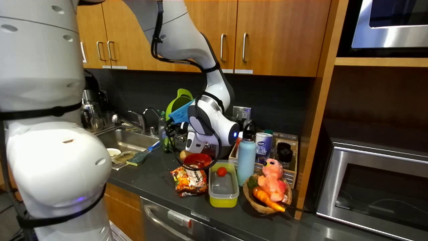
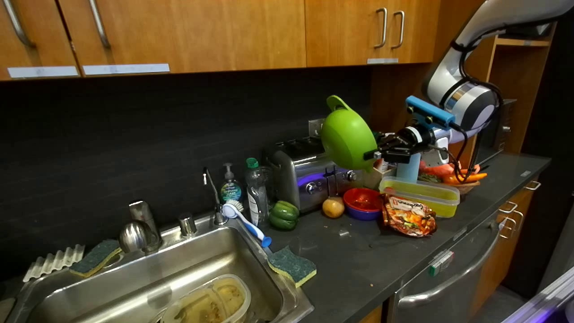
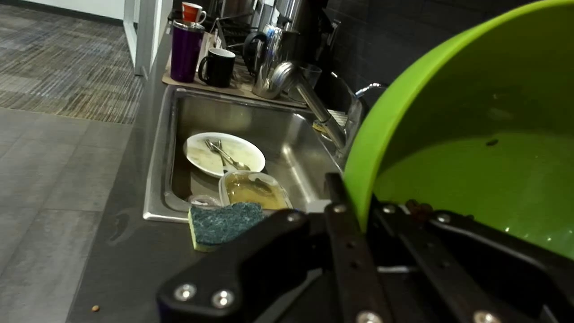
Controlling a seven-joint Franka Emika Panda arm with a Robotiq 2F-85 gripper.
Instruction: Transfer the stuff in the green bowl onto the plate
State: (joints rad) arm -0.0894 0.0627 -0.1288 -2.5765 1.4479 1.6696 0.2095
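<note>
The gripper [image 3: 357,202] is pinched narrow on the rim of the green bowl [image 2: 347,137], one finger inside the wall and one outside, holding it in mid-air, tipped right over on its side. I'd take that for the pour: gripping at the edge leaves the mouth free for loose stuff to slide out. Smooth, rounded plastic should shed it easily (though a few dark bits [image 3: 492,142] stick inside).

Lower than the green bowl sits a glossy red bowl [image 2: 352,198], blue lower down (perhaps two nested); it seems the likely catcher, but whether it lies squarely beneath I cannot tell. Also below the green bowl lies a crinkled, shiny packet [image 2: 409,216]. Behind it stands a boxy steel toaster [image 2: 306,168]. Well apart from it, a white plate [image 3: 247,150] rests in the sink [image 3: 293,163] with crossed cutlery [image 3: 227,157] on top; probably not the plate meant.
</note>
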